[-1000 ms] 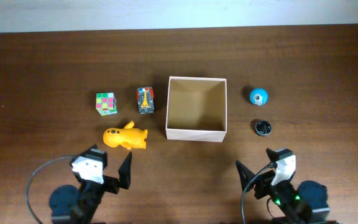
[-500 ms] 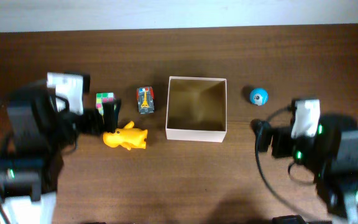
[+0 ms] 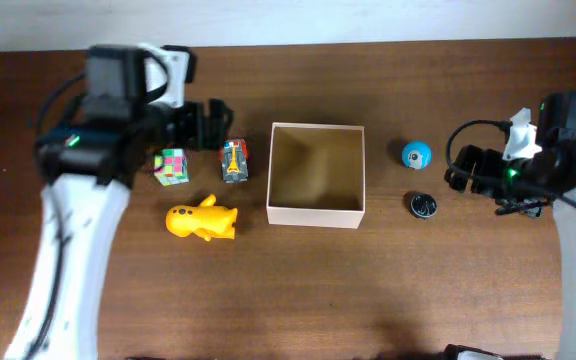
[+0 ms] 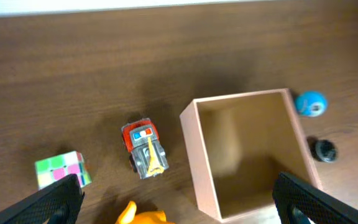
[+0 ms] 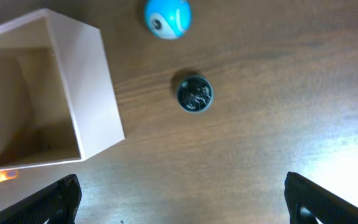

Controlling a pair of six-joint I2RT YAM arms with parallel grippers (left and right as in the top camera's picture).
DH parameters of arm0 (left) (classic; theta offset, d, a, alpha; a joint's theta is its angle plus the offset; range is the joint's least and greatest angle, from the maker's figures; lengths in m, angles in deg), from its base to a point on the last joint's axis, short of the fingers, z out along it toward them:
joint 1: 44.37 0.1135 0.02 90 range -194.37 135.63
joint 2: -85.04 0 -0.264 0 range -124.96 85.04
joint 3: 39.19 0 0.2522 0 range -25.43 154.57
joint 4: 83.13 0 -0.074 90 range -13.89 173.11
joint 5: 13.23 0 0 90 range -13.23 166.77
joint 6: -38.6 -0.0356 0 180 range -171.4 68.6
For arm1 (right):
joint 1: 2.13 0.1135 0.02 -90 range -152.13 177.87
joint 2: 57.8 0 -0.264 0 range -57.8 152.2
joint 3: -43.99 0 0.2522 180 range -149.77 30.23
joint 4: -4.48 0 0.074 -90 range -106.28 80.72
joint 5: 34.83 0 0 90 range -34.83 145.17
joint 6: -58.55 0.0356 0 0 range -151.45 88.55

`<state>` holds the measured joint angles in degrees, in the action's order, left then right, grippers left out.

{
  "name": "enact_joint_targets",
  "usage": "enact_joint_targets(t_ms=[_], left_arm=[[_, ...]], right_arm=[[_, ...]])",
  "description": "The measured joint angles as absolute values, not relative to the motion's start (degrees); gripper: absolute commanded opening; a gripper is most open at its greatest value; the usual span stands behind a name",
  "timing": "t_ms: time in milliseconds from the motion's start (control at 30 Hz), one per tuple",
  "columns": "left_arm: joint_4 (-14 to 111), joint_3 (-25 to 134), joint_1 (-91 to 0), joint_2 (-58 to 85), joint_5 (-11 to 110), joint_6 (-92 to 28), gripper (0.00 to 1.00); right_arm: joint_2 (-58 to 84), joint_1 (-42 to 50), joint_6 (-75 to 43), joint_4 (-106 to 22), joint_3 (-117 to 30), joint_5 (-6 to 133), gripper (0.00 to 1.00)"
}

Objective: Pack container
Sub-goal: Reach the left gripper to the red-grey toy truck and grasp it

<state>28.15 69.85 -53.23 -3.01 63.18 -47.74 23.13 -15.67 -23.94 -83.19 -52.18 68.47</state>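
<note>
The container (image 3: 315, 213) is a square open-top cardboard box, white outside and tan inside, empty at the table's middle. It also shows in the left wrist view (image 4: 194, 155) and the right wrist view (image 5: 98, 93). My left gripper (image 3: 200, 122) is open and empty, high above the toy car (image 3: 233, 160) and left of the box. In its wrist view the left gripper (image 4: 179, 211) spans from the cube to the box. My right gripper (image 3: 460, 170) is open and empty, right of the blue ball (image 3: 416, 154) and the black disc (image 3: 423, 206). In its own view the right gripper (image 5: 182, 211) hangs over bare wood.
A colourful cube (image 3: 171, 166) and a yellow toy animal (image 3: 201, 221) lie left of the box. The toy car (image 4: 145, 148), cube (image 4: 61, 169), blue ball (image 5: 168, 15) and black disc (image 5: 194, 94) show in the wrist views. A white wall edge runs along the table's far side.
Both arms have risen from the front edge and swung toward the back: the left now over the car and cube, the right now beside the blue ball and disc. The toys and box have not moved.
</note>
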Motion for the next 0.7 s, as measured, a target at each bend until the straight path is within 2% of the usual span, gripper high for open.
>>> enact_joint_targets(t_ms=[300,567,700], left_arm=[[30.6,70.36,-56.86,-17.22,69.78,-38.65,1.0],[27.85,70.51,-57.95,-25.35,73.98,-33.14,0.92],[27.58,70.53,-59.33,-30.05,75.2,-30.34,0.92]], right_arm=[[26.39,-15.78,-23.88,-84.41,-52.18,69.21,0.99],[26.5,-15.78,-23.88,-84.3,-52.18,69.24,0.99],[26.5,-15.76,-23.88,-84.28,-52.18,69.26,0.99]])
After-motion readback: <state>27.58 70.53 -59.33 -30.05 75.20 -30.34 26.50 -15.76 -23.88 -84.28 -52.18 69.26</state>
